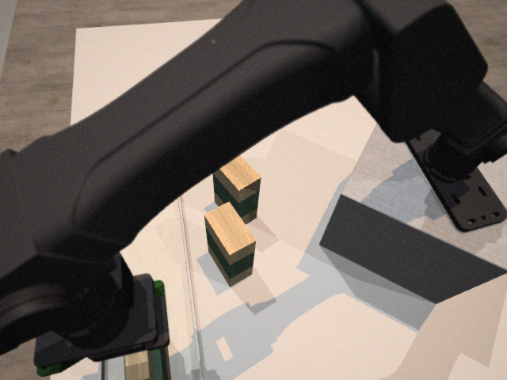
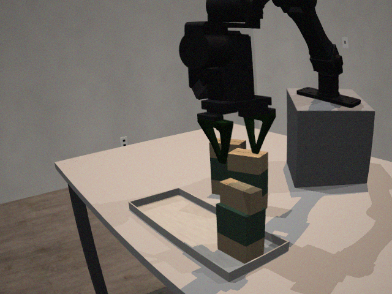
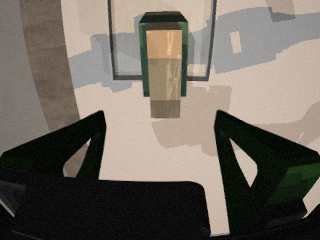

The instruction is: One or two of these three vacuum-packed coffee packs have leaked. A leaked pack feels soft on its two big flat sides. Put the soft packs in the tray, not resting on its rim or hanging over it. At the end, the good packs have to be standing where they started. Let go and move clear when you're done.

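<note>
One coffee pack (image 2: 240, 221) (image 3: 164, 67), tan with a dark green band, stands upright inside the tray (image 2: 155, 196) (image 3: 108, 20) near its right end; in the top view only its top (image 1: 137, 363) shows under the wrist. My gripper (image 2: 239, 155) (image 3: 160, 118) is open and empty. It hangs well above that pack, and nothing is between the fingers. Two more packs stand upright on the table beside the tray, one nearer (image 1: 230, 241) (image 2: 247, 164) and one farther (image 1: 236, 186) (image 2: 236, 144).
A grey pedestal block (image 1: 405, 253) (image 2: 329, 142) carrying the arm's base stands at the right of the table. The arm's big link (image 1: 204, 123) hides much of the top view. The table edge (image 2: 95, 193) runs close along the tray's outer side.
</note>
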`<state>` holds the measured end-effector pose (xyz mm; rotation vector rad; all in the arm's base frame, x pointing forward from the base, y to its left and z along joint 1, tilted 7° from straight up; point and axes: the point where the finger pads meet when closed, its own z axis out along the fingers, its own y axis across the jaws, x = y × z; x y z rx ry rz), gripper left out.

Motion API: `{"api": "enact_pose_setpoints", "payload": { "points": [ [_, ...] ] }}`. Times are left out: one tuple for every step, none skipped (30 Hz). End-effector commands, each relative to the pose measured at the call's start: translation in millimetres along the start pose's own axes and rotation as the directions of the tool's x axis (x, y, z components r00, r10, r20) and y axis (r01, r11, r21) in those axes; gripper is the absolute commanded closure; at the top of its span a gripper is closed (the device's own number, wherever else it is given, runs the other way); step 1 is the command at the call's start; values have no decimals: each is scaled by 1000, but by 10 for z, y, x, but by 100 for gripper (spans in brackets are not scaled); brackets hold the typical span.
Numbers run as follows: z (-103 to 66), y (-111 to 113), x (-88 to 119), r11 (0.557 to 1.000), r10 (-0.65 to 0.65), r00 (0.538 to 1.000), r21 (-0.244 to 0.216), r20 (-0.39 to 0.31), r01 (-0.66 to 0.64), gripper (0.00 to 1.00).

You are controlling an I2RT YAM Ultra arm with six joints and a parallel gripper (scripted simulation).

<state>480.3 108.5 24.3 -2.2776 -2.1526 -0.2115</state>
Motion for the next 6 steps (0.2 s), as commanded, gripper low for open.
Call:
{"api": "enact_pose_setpoints", "payload": {
  "points": [
    [-64, 4, 6, 1000, -6, 1000, -2, 2, 6, 24],
    [-64, 4, 6, 1000, -6, 1000, -2, 2, 6, 24],
    [-64, 4, 6, 1000, -6, 1000, -2, 2, 6, 24],
    [-64, 4, 6, 1000, -6, 1000, -2, 2, 6, 24],
    [-64, 4, 6, 1000, -6, 1000, -2, 2, 6, 24],
    [-64, 4, 6, 1000, -6, 1000, -2, 2, 6, 24]
  ]
}}
